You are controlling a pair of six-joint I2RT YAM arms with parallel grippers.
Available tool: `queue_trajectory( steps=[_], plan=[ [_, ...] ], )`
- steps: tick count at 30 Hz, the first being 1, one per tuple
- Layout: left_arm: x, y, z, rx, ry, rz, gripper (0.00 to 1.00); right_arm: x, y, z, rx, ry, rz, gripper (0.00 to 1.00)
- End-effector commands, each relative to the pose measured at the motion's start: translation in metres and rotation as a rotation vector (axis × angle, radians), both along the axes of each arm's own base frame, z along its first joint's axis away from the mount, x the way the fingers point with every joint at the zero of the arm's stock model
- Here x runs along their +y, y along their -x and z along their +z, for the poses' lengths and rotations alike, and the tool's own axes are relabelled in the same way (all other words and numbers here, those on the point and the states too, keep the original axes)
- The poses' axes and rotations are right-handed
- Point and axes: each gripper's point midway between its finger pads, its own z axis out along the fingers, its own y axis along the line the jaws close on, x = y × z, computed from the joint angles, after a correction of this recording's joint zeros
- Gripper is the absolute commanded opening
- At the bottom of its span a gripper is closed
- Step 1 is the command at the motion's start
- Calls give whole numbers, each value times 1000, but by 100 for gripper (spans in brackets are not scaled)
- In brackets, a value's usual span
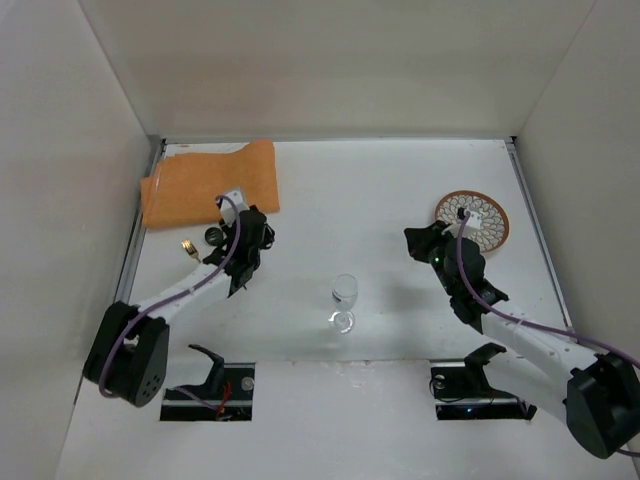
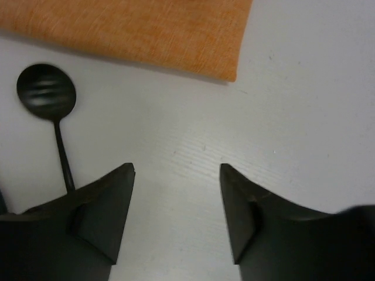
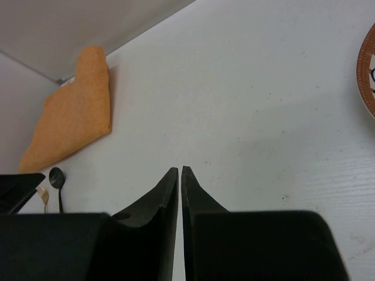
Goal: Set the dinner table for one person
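Observation:
An orange placemat (image 1: 210,185) lies at the back left of the white dinner table (image 1: 380,190). My left gripper (image 1: 257,222) hovers just in front of the placemat's near right corner (image 2: 146,29), open (image 2: 177,168), with only bare table between its fingers. A black spoon (image 2: 47,93) lies to its left, next to a gold fork (image 1: 187,246). A clear wine glass (image 1: 345,290) stands upright at mid-table. A brown-rimmed patterned plate (image 1: 472,220) sits at the right. My right gripper (image 1: 415,240) is just left of the plate, shut and holding nothing (image 3: 180,170).
White walls enclose the table on three sides, with a metal rail along the left edge (image 1: 140,230). The plate's rim (image 3: 368,70) shows at the right edge of the right wrist view. Both arm bases sit at the near edge.

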Motion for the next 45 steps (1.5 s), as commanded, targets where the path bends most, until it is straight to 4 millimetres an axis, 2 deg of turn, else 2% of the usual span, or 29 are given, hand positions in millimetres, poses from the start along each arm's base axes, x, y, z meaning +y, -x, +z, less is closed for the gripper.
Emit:
queue_trajectory(
  steps=[1,2,4,7,10,13,22,25,27,30,33,38,45],
  plan=[
    [-14,-44,34,-118,24,-12,29,9,-2,23,-57,-13,32,14],
    [-13,-52,32,-107,26,3,22,10,-2,23,-57,-14,35,15],
    [-12,-69,28,-92,20,23,23,10,-3,22,-57,-14,36,19],
    [-11,-97,18,-58,1,41,45,13,-2,24,-58,-16,53,27],
    [-9,-117,2,-6,-17,60,54,16,-1,26,-65,-22,67,35],
    [-10,-132,-13,37,-27,74,56,17,-1,24,-62,-21,71,40],
    [-22,-168,-53,128,-72,64,46,18,0,26,-66,-24,79,45],
    [-28,-178,-64,149,-95,48,36,18,0,26,-67,-25,79,45],
    [-34,-186,-70,154,-96,34,25,18,1,28,-72,-29,79,45],
    [-47,-201,-75,157,-72,-6,12,16,2,30,-79,-34,77,45],
    [-65,-218,-77,146,-45,-53,7,16,3,32,-84,-39,75,45],
    [-115,-243,-69,94,-13,-168,3,15,2,30,-80,-37,71,46],
    [-188,-262,-49,8,61,-329,2,16,0,28,-73,-31,68,46]
  ],
)
